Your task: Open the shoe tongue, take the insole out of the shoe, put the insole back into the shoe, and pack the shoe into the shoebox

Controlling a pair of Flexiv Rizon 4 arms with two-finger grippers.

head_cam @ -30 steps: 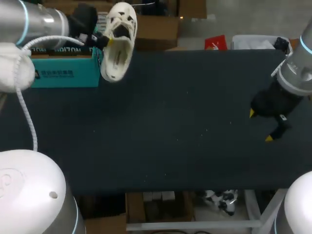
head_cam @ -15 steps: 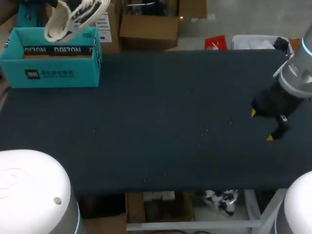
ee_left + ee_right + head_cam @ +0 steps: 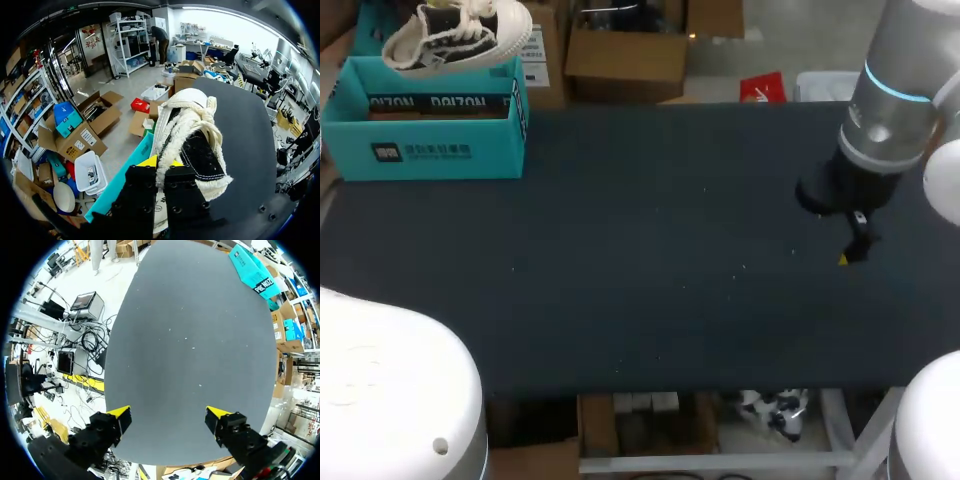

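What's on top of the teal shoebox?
A white shoe hangs over the far rim of the shoebox, held in the jaws of the left gripper. Whether it touches the box is hidden.

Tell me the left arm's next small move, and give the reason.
Probably lower the shoe into the shoebox. The left gripper holds the shoe, and in the head view it hangs about over the open box's far side, upright and not yet inside. The right gripper is open and far off on the other side, so it should not get in the way.
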